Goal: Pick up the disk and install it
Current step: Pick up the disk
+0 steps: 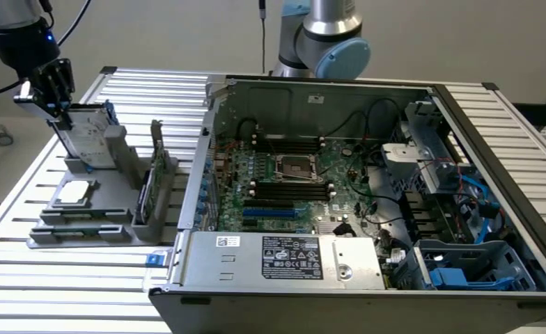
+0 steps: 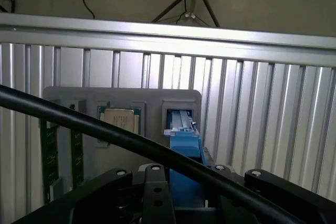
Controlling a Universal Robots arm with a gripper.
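Observation:
The disk, silver with a white label and a blue carrier, stands nearly upright in a slot of the grey holder at the exterior view's left. My gripper comes down from above and is shut on its upper end. In the wrist view the blue carrier edge of the disk runs from between the jaws of the gripper down to the holder's slot. Its lower end still reaches that slot.
The holder also carries a square silver chip and a thin dark circuit card standing on edge. The open computer case lies to the exterior view's right, with blue drive bays at its near right corner. A black cable crosses the wrist view.

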